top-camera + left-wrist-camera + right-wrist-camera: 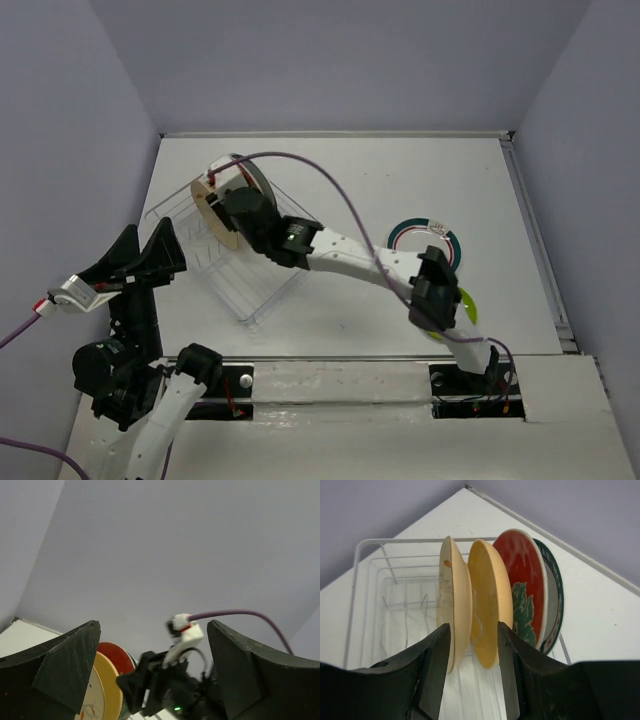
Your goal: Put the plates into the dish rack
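The right gripper (pixel 472 630) hangs parted, empty. The beige plate (pixel 454 597) and yellow plate (pixel 490 595) stand just beyond it at the dish rack's (pixel 370 544) far end.

From above, the right arm (pixel 350 262) covers most of the plates (pixel 243 171) in the dish rack (pixel 255 300); only the beige plate (pixel 205 200) shows clearly. Right of the dish rack, the lime green plate (pixel 467 305) lies mostly under that arm. In the right wrist view the rearmost plate (pixel 556 595) in the dish rack shows its dark rim and part of its grey face, and the beige and yellow plates' lower edges show between the fingers (pixel 432 675) of the right gripper (pixel 472 629).
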`<state>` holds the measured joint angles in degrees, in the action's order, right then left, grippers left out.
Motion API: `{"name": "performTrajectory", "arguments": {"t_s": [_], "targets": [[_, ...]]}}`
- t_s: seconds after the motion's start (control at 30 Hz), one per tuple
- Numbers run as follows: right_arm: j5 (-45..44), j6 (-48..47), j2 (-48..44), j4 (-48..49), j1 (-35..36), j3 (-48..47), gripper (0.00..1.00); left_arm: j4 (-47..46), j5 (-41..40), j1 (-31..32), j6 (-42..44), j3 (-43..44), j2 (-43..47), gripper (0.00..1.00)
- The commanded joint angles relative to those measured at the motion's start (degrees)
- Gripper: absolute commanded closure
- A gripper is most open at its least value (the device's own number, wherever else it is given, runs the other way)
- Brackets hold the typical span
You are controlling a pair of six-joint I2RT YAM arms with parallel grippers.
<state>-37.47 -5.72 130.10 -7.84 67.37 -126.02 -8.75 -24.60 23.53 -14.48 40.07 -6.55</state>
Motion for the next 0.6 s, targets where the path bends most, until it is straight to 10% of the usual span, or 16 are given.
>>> {"name": "performTrajectory", "arguments": {"t_s": [0.0,0.27,0.57], "targets": [[15.21,16.06,-21.34,1.16,-9.78,19.18,0.51,-3.29,-0.1,0.46,0.24,-0.52,-0.58,0.01],[36.59,38.48,-58.88,-2.09,-44.93,68.06,0.5,-3.37,2.71,2.05,0.33,-0.17,-0.92,0.01],[48.27,43.25,-67.27,-2.81,-78.33,91.73,0.42,-3.29,4.3,2.84,0.07,-0.17,-2.24,0.01]]}}
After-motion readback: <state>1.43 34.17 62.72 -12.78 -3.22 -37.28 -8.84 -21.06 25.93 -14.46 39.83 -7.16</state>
